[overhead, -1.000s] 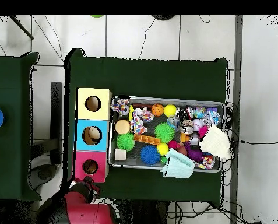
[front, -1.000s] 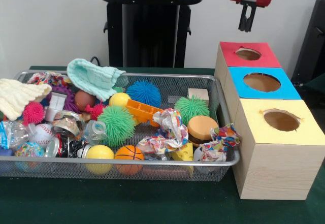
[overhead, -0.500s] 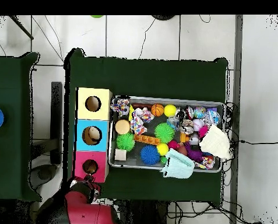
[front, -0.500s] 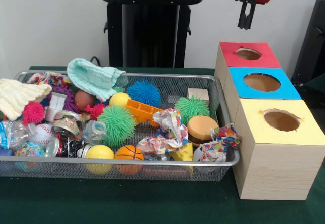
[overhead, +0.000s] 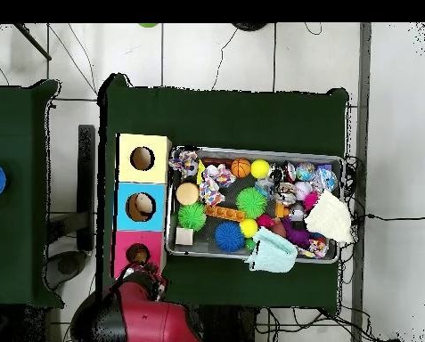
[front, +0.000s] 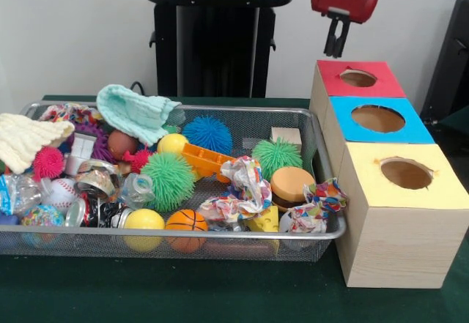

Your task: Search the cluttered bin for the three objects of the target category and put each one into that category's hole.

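Note:
The wire mesh bin (front: 183,233) holds a jumble of toys. Small balls show in it: an orange basketball (front: 185,221), a yellow ball (front: 143,220), a second yellow ball (front: 171,143) and a baseball (front: 61,189). No tiger-striped ball shows. The red-topped box with its round hole (front: 358,78) stands at the far end of the row of boxes. My gripper (front: 335,45) hangs high above the red box's far left corner, shut and empty. In the overhead view the bin (overhead: 251,150) lies right of the boxes. There my gripper (overhead: 143,274) is just below the red box's hole (overhead: 137,253).
Blue-topped (front: 377,119) and yellow-topped (front: 405,173) boxes continue the row toward the camera. Spiky pom balls in green (front: 168,180), blue (front: 207,134) and pink (front: 48,162), cloths (front: 135,110), crumpled paper (front: 245,184) and a wooden block (front: 286,136) fill the bin. The black pedestal (front: 216,37) stands behind.
The gripper has moved left and slightly down in the front view, from above the red box's hole to above its far left corner. The bin's contents have not moved.

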Controlling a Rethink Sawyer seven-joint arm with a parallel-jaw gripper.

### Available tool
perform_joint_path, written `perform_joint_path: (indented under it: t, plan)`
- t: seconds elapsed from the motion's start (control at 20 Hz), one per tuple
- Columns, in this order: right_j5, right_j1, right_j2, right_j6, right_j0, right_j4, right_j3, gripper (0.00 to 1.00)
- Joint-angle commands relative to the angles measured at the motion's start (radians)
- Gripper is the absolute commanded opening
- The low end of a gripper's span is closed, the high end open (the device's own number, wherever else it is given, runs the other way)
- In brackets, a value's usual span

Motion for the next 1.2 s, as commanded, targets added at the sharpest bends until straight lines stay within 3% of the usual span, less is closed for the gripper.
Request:
perform_joint_path:
  t: [0.05,0.8,1.05,1.2]
  plan:
    - [-0.083,0.114,0.039,0.104,-0.024,-0.041,-0.072,0.0]
    - [-0.186,0.191,0.152,0.083,-0.168,-0.104,-0.053,0.0]
    - [-0.145,0.165,0.133,0.084,-0.16,-0.117,-0.085,0.0]
    - [-0.109,0.153,0.09,0.098,-0.11,-0.109,-0.112,0.0]
